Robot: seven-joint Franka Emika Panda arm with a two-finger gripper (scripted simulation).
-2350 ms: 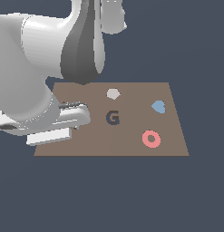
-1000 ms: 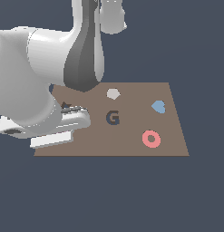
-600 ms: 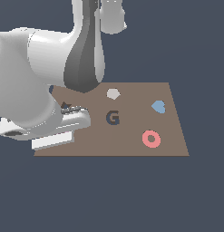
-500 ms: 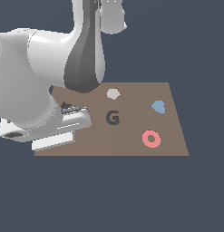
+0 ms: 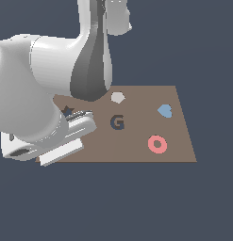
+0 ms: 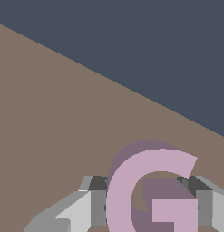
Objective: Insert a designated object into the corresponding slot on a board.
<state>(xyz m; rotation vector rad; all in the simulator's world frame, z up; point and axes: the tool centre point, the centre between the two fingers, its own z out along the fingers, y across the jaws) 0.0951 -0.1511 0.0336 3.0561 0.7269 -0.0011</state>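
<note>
A bulky, glossy white arm (image 5: 47,89) with rounded shells, a dark grey joint band and grey-and-black fingers (image 6: 93,204).

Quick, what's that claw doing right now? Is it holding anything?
Gripper: shut on the pink letter G piece, one finger pressing each side.

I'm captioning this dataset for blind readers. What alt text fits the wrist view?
A pale lilac-pink letter G piece fills the lower part of the frame, held flat between the gripper, whose grey jaws sit on either side of it. Beneath it lies the flat brown board, with dark navy background beyond the board's far edge.
</note>
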